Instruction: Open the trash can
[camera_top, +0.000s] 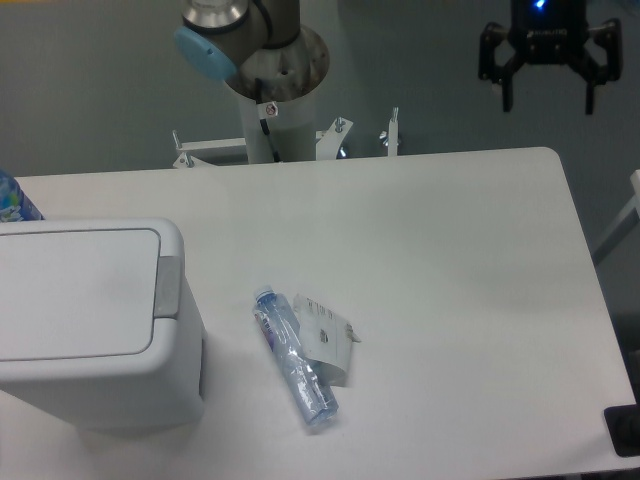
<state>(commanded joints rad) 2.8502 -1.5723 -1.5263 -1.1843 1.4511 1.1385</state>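
While the trash can (90, 320) sits closed, the hand (546, 100) gapes.

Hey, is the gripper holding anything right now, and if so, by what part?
Nothing is held. The gripper hangs open and empty above the table's far right edge.

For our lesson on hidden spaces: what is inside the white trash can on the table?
Nothing inside can be seen. The trash can has its flat lid closed, with the grey push tab at its right edge, so any contents are covered. The crushed bottle lies outside it on the table.
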